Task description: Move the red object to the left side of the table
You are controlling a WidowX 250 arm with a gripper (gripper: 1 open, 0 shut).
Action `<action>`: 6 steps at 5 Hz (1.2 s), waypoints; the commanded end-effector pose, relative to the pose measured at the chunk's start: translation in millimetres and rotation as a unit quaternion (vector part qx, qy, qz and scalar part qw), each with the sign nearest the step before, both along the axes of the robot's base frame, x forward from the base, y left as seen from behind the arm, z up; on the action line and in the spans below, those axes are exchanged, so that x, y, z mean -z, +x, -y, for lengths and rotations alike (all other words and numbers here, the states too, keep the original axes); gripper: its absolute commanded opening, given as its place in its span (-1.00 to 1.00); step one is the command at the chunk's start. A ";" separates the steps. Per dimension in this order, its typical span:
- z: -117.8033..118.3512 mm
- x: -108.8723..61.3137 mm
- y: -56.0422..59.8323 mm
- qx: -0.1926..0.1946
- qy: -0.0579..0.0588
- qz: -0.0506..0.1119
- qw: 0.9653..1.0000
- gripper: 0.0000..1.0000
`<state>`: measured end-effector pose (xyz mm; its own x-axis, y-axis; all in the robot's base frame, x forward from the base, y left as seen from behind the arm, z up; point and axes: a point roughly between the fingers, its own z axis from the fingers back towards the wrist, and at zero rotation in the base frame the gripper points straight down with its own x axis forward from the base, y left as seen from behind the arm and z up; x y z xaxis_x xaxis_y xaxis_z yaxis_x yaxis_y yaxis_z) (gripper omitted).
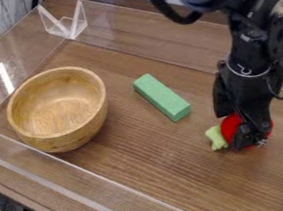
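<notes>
Red object [229,130] one, green block [162,96] one, wooden bowl [58,109] one

Soft, even daylight is filling the scene. Glare is streaking the far acrylic walls [63,21]. Fine detail is blurring slightly throughout.

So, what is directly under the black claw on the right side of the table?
Under the open claw lies the red object, its green leafy stub sticking out to the left. The claw covers most of it, so whether the fingers touch it cannot be seen.
</notes>
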<state>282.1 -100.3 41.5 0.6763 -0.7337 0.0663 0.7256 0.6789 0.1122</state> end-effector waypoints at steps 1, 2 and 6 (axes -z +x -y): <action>11.8 -16.8 9.4 0.029 -0.013 0.024 0.999 1.00; -1.8 -14.8 8.5 0.022 -0.019 0.020 0.999 1.00; -43.2 -89.1 33.3 -0.072 0.026 0.055 0.996 -1.00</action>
<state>309.0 -56.7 109.7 0.7710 -0.6350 0.0484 0.6169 0.7635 0.1911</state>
